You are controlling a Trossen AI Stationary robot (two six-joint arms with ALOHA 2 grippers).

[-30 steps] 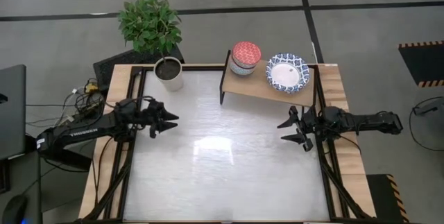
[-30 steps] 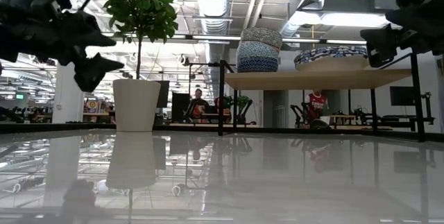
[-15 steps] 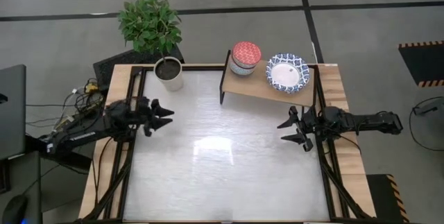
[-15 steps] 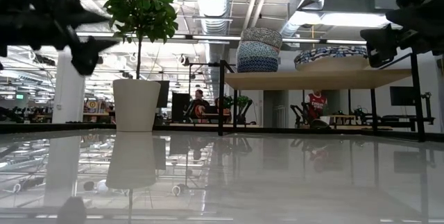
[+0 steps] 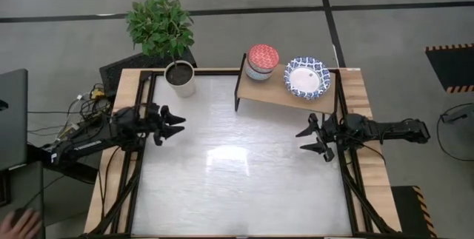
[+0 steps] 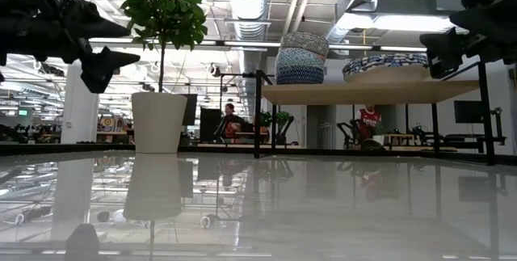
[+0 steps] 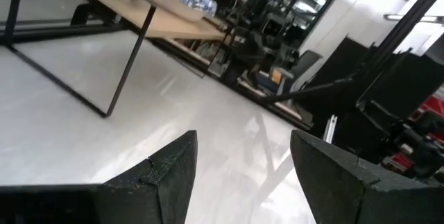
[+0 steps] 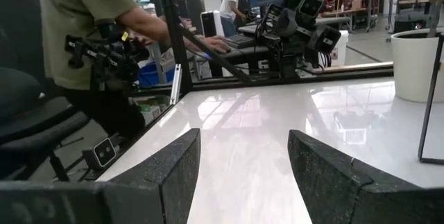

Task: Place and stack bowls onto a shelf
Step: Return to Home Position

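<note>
The shelf (image 5: 275, 95) stands at the table's far right on thin black legs. On it a stack of small bowls with a red one on top (image 5: 262, 61) sits beside a stack of wide blue-and-white bowls (image 5: 306, 77). The low view shows the small stack (image 6: 301, 57) and the wide stack (image 6: 386, 65) resting on the shelf (image 6: 367, 93). My left gripper (image 5: 175, 129) hovers open over the table's left part, empty (image 7: 243, 144). My right gripper (image 5: 300, 141) hovers open near the right edge, in front of the shelf, empty (image 8: 243, 141).
A white plant pot (image 5: 181, 78) with a leafy plant stands at the far left corner of the table (image 5: 237, 194). A person's hand (image 5: 16, 224) shows off the table at the near left. People work in the room beyond (image 8: 83, 16).
My left gripper has drawn back a little toward the table's left edge and risen slightly, then held still. A person's hand has come into the high view at the near left, off the table.
</note>
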